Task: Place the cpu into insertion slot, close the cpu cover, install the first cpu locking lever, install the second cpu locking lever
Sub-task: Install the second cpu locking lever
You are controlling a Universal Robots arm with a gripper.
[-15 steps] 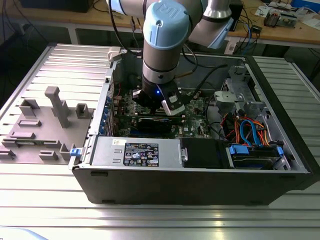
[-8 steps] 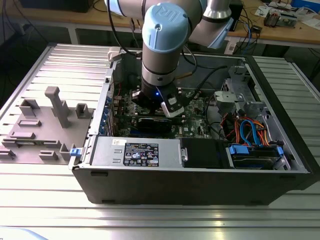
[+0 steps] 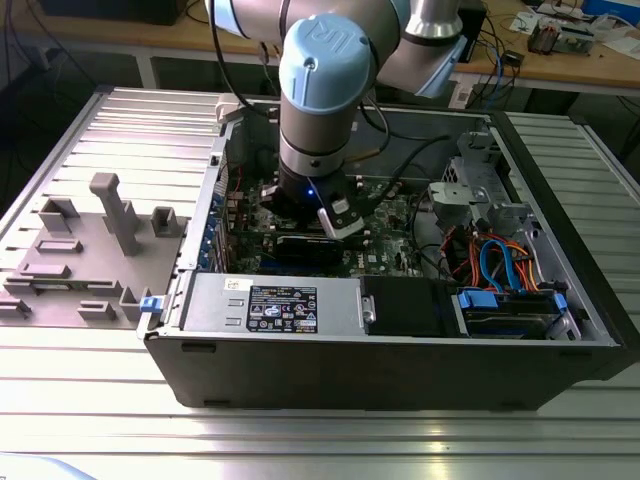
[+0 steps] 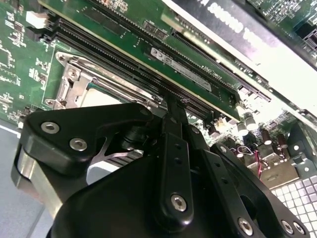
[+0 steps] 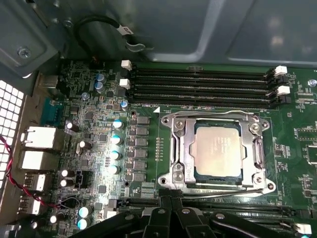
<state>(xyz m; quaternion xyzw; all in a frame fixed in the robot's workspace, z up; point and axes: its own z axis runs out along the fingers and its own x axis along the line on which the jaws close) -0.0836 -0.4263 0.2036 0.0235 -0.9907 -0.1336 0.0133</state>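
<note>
The robot arm's black tool (image 5: 171, 206) hangs low inside an open computer case (image 3: 400, 370), its fingers drawn together to a narrow tip with nothing visibly held. Just beyond that tip, in the first wrist view, lies the insertion slot (image 5: 174, 148). The cpu (image 5: 218, 151) already sits flat inside it, silver top up, with the cpu cover (image 5: 250, 130) closed around it. The faint print on the chip is too small to read.
</note>
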